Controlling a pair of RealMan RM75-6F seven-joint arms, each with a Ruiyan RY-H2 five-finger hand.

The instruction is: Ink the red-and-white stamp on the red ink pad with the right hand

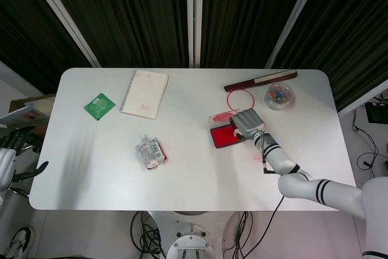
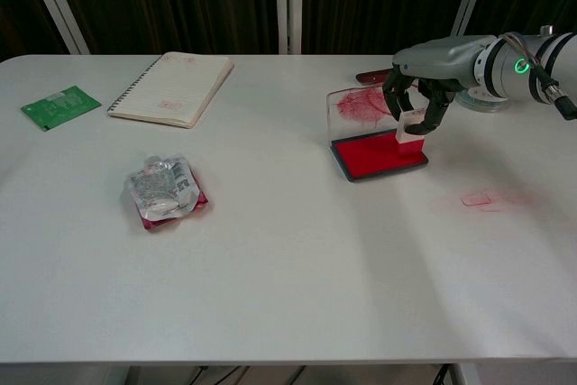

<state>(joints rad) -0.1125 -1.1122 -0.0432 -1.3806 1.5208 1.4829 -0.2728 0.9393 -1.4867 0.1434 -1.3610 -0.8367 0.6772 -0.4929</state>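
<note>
The red ink pad [image 2: 374, 155] [image 1: 222, 137] lies open right of the table's centre, its clear lid [image 2: 356, 107] standing up behind it. My right hand [image 2: 422, 87] [image 1: 247, 123] grips the red-and-white stamp [image 2: 412, 131] from above, its red base at the right end of the pad's red surface. Whether the base touches the ink I cannot tell. In the head view the hand hides the stamp. My left hand [image 1: 11, 150] hangs off the table's left edge, fingers spread, holding nothing.
A crumpled clear packet [image 2: 163, 189] lies left of centre, a spiral notebook [image 2: 174, 87] and a green card [image 2: 59, 104] at the back left. A red smear with a small slip [image 2: 478, 197] marks the table right of the pad. A clear bowl [image 1: 279, 96], a red ring [image 1: 240, 99] and a dark strip [image 1: 260, 79] sit at the back right.
</note>
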